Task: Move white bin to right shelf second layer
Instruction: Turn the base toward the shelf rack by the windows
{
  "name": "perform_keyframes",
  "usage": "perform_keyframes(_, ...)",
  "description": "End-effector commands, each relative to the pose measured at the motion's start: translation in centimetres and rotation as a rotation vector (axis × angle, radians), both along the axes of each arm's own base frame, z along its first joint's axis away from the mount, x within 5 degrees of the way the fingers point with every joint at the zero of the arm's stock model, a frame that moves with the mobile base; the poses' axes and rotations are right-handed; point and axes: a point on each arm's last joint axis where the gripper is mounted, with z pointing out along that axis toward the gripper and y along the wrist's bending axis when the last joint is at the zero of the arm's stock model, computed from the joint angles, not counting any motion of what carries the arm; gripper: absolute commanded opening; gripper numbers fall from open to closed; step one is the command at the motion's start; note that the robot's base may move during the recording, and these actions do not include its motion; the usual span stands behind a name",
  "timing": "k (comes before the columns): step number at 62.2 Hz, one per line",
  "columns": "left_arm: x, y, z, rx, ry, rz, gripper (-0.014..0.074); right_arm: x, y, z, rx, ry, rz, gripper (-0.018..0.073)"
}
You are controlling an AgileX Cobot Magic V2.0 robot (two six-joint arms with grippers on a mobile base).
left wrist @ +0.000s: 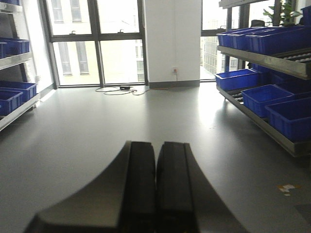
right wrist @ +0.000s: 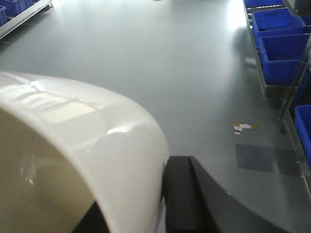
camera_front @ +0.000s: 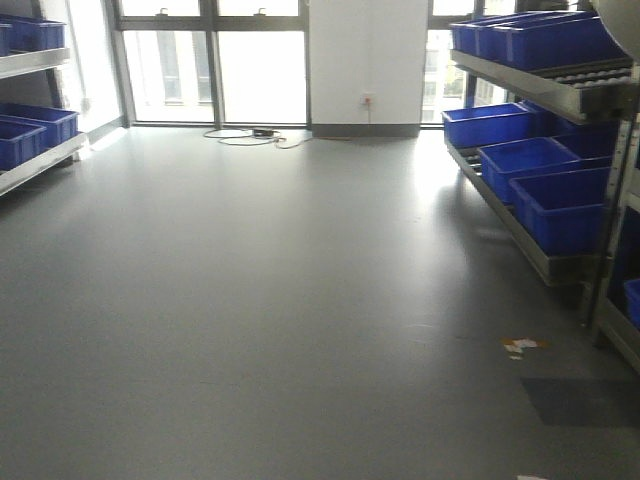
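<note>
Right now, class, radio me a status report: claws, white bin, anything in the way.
Left claw shut, empty. Right claw shut on cream-white plastic bin. Blue plastic crates occupy steel roller shelf; bare rollers at near end.

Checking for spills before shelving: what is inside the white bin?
Of the white bin, only part of the inner wall shows, looking bare; its bottom is out of frame, so contents cannot be ruled out.

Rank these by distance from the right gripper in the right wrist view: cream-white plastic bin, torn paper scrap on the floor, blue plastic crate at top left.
1. Cream-white plastic bin: clamped at its rim in the right gripper.
2. Torn paper scrap: on the floor, ahead right.
3. Blue plastic crate: far top-left, on the steel rack.
</note>
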Motion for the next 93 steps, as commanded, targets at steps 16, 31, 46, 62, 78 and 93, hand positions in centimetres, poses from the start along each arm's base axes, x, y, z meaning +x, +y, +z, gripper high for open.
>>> perform_keyframes(16, -0.02, 0.05, -0.27, -0.023, -0.064, 0.003, 0.0085, -0.01, -0.08, 1.94, 0.014, -0.137, -0.007, 0.0052)
perform_keyframes(31, -0.02, 0.05, -0.27, -0.023, -0.064, 0.003, 0.0085, -0.01, -0.08, 1.94, 0.014, -0.137, -0.007, 0.0052)
perform_keyframes(46, -0.02, 0.05, -0.27, -0.023, -0.064, 0.003, 0.0085, -0.01, -0.08, 1.94, 0.014, -0.137, -0.007, 0.0052)
perform_keyframes(62, -0.02, 0.05, -0.27, -0.023, -0.064, 0.003, 0.0085, -0.01, -0.08, 1.94, 0.014, -0.137, -0.007, 0.0052)
perform_keyframes(78, -0.02, 0.05, -0.27, -0.023, -0.064, 0.003, 0.0085, -0.01, -0.08, 1.94, 0.014, -0.137, -0.007, 0.0052)
perform_keyframes(93, -0.02, 0.05, -0.27, -0.023, -0.064, 0.003, 0.0085, -0.01, -0.08, 1.94, 0.014, -0.137, -0.007, 0.0052)
